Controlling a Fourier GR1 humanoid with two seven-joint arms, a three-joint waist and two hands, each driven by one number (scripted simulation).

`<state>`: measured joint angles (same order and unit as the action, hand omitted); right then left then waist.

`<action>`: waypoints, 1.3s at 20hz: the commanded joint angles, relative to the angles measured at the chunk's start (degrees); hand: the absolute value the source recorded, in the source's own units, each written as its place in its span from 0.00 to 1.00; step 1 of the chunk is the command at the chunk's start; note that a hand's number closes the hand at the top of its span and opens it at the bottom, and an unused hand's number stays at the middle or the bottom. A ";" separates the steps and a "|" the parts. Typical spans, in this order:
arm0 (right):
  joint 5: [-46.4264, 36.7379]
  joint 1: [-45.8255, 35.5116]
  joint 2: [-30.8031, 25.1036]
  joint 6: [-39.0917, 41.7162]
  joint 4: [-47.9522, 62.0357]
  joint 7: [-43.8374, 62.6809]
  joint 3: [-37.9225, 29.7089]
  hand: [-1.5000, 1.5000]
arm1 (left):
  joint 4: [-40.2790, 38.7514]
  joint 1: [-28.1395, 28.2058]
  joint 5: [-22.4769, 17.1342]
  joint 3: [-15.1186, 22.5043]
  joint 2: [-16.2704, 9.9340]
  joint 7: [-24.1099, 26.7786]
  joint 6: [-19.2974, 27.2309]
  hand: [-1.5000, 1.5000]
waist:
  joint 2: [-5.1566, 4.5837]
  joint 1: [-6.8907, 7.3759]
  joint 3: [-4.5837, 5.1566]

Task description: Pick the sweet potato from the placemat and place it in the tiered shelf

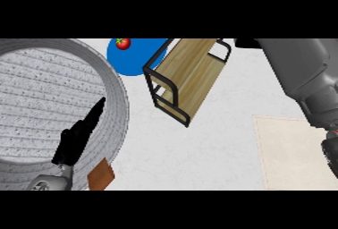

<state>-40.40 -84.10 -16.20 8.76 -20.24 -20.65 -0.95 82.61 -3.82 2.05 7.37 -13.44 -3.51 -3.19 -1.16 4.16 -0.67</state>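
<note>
right hand (330, 154) at the right edge over the beige rectangular placemat (290, 152), fingers cannot be told | sweet potato not visible, probably hidden under it | left hand (79, 134) straight-fingered, resting | black-framed wooden tiered shelf (188, 74) awaits

A: What colour is the surface (198, 152)?
B: White, faintly marbled. The mat (290, 152) at four o'clock is plain cream.
A: And the big round thing at nine o'clock?
B: A grey basket (40, 89) with a ribbed weave.
A: The shelf (191, 74)?
B: Light wood-grain boards in a black frame, at twelve o'clock.
A: Beside it?
B: A bright blue plate (128, 60) carrying a red tomato (123, 43) with a green top.
A: The left robot hand (76, 136)?
B: Black, on a grey forearm. A brown tile (100, 175) lies at seven o'clock.
</note>
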 commanded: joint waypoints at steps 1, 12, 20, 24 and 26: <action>-1.80 -2.27 4.12 -1.26 4.44 1.00 1.10 1.00 | -1.81 -0.33 0.72 0.74 1.00 -2.27 0.38 0.50 | -0.39 0.10 0.74; 16.85 -2.09 9.84 16.68 15.02 8.05 -16.45 0.00 | -2.36 1.33 0.49 0.04 0.81 -0.18 -0.06 0.50 | -0.45 -0.06 0.72; 26.58 -2.78 6.01 10.18 12.75 8.10 -26.82 0.00 | -1.02 -1.57 0.36 0.35 1.98 -4.30 0.14 0.50 | -0.85 0.08 0.67; 29.60 -2.48 1.39 2.30 11.37 9.33 -30.60 0.00 | -0.97 1.30 0.54 0.73 2.60 -1.56 0.33 0.50 | -0.89 0.16 0.73; 30.33 -2.27 -1.28 0.81 10.78 9.47 -31.64 0.00 | -2.38 -0.21 0.89 0.02 1.32 -1.58 -0.38 0.50 | -1.15 -0.15 0.73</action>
<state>-12.58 -86.31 -14.08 14.11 -8.40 -11.87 -29.56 83.89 -3.76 3.01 7.40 -12.72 -4.79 -3.29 -1.80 4.40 -0.57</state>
